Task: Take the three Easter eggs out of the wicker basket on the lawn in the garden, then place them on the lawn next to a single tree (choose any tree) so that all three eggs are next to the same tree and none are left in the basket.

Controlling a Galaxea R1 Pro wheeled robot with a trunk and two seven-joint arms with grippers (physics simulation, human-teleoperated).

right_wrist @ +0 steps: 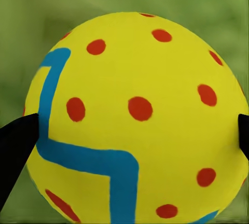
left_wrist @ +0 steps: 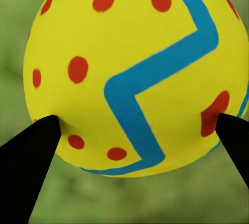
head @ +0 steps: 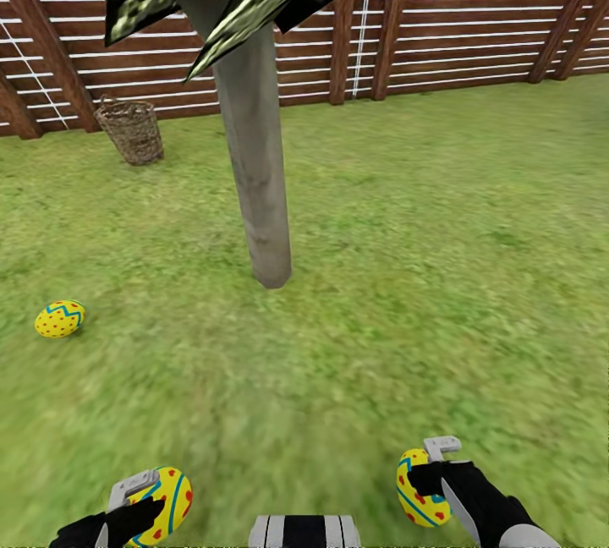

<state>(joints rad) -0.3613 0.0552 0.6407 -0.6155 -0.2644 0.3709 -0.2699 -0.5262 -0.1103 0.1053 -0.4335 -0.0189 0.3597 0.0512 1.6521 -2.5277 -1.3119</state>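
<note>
The lawn (head: pixel 440 260) spreads mottled green across the whole garden, closed at the back by a brown slatted fence (head: pixel 474 24). Near the middle of the head view rises the tree (head: pixel 254 159) — a straight grey trunk planted in the grass, with dark blocky leaves hanging over its top. Well to the left of it, close to the fence, the wicker basket (head: pixel 131 132) stands upright on the grass; what lies inside cannot be made out from here. One Easter egg (head: pixel 59 319) lies on its side on the lawn, to the left of the trunk's foot and somewhat nearer the robot, apart from the trunk rather than touching it. The other two eggs are carried low at the near edge of the view. The left pincer (head: pixel 145 497) is clenched on a second egg (left_wrist: pixel 132 73), its black fingers (left_wrist: pixel 28 156) pressing either flank of the shell. The right pincer (head: pixel 433 480) likewise grasps the third egg (right_wrist: pixel 137 120) — dark fingertips (right_wrist: pixel 15 141) touch its two sides, with blurred grass behind.
</note>
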